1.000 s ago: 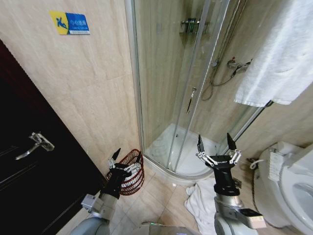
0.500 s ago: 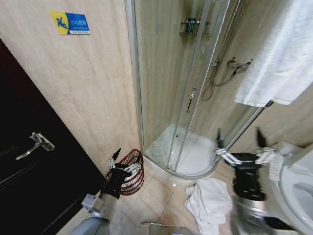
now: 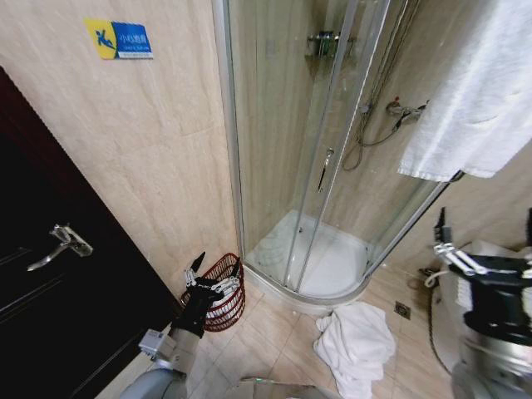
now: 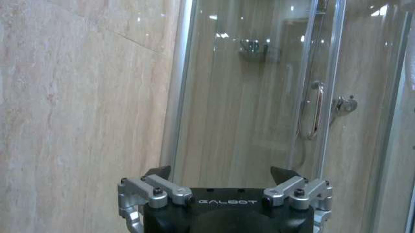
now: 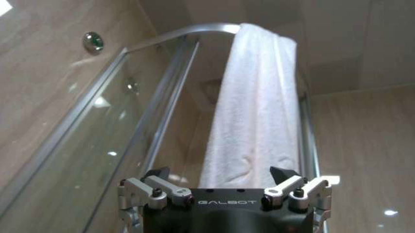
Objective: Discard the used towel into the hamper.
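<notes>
Plainly nothing was done: my towel (image 3: 356, 342) lay crumpled well apart from the hamper (image 3: 224, 291), left gripper (image 3: 212, 270) beside it, right gripper (image 3: 486, 241) far off, both spread empty.

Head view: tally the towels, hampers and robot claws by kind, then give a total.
Towels: 2, a white one crumpled on the floor and a white one hanging over the shower enclosure.
Hampers: 1, the red-brown wire hamper by the wall.
Claws: 2, the left claw in front of the hamper, the right claw by the toilet.
Total: 5.
</notes>
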You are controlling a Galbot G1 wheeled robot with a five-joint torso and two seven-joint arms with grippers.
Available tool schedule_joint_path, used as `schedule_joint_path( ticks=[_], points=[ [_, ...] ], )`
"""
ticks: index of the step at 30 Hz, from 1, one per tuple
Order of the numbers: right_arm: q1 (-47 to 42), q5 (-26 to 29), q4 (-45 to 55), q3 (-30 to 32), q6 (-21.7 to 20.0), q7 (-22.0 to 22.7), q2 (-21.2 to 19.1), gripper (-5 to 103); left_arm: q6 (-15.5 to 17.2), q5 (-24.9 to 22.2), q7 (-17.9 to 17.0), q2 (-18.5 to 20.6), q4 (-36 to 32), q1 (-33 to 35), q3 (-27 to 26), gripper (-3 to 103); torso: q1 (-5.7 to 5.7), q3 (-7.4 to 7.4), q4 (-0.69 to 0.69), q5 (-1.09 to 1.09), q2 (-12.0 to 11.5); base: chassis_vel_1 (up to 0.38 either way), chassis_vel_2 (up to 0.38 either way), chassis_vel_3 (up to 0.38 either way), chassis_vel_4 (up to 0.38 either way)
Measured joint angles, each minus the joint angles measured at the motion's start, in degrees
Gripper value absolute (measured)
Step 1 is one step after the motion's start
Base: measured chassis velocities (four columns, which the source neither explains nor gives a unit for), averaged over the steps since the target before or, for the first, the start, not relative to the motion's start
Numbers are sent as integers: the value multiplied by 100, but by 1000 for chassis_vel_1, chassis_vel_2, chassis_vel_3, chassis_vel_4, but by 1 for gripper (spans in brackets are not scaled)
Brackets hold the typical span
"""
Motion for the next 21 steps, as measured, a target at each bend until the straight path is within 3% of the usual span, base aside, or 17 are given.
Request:
schedule_joint_path(
  ticks=[9, 21],
  points=[
    [142, -34, -7, -159, -9, 2, 108, 100, 4, -1, -2, 1, 0, -1, -1, 100, 0, 0, 0, -1, 0, -53, -52, 48, 59],
    [218, -49, -13, -314, -35, 88, 71, 100, 6, -2, -2, -1, 2, -1, -1, 100, -1, 0, 1, 3, 0, -170, -173, 172, 169]
  ],
)
